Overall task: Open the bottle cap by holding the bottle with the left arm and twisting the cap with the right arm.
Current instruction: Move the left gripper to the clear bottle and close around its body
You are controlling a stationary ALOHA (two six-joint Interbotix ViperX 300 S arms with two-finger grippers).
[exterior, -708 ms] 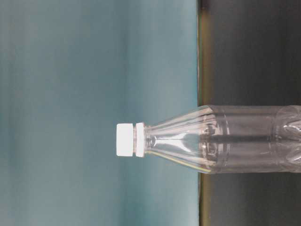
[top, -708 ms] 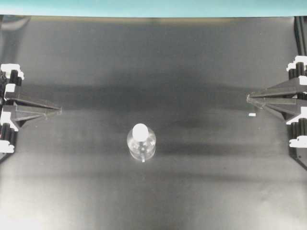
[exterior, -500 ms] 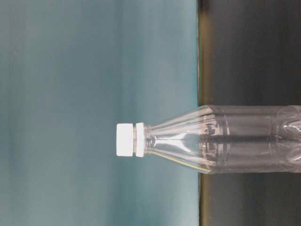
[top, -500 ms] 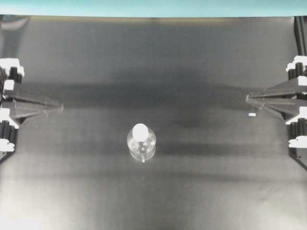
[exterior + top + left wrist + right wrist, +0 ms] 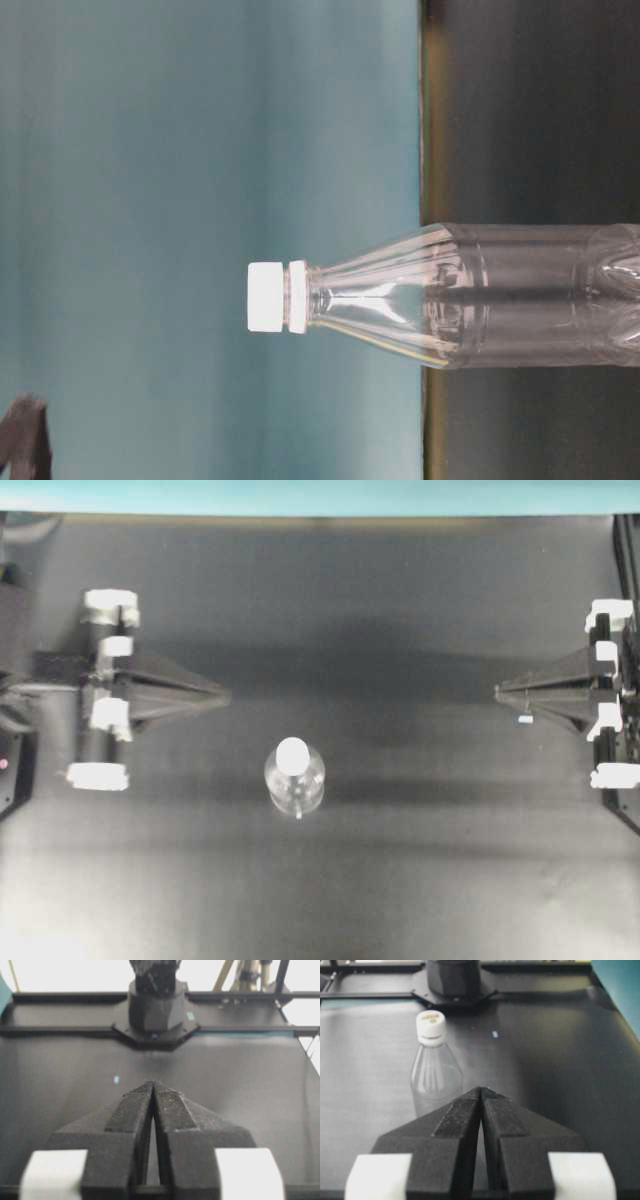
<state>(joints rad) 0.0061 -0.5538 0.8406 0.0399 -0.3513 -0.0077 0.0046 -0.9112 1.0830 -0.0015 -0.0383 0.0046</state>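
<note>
The clear bottle [image 5: 296,785] stands upright in the middle of the black table, its white bottle cap [image 5: 292,755] on top. The table-level view shows the bottle [image 5: 500,295] and cap [image 5: 266,297] turned sideways. My left gripper [image 5: 228,694] hangs left of the bottle and slightly behind it, apart from it, jaws shut and empty. In its wrist view the left gripper [image 5: 152,1083] shows tips touching and no bottle. My right gripper [image 5: 497,692] is far to the right, shut and empty. Ahead of the right gripper [image 5: 480,1089] stand the bottle [image 5: 435,1077] and cap [image 5: 430,1023].
A tiny white scrap [image 5: 524,720] lies on the table under the right gripper's fingers; it shows too as the scrap [image 5: 116,1079] and the scrap [image 5: 495,1034]. A teal wall [image 5: 320,495] borders the far edge. A dark arm part [image 5: 25,445] enters the table-level view's lower left corner.
The left arm has swung well to the right, toward the bottle, and its fingers have closed together. The right gripper has shifted slightly left. The bottle has not moved.
</note>
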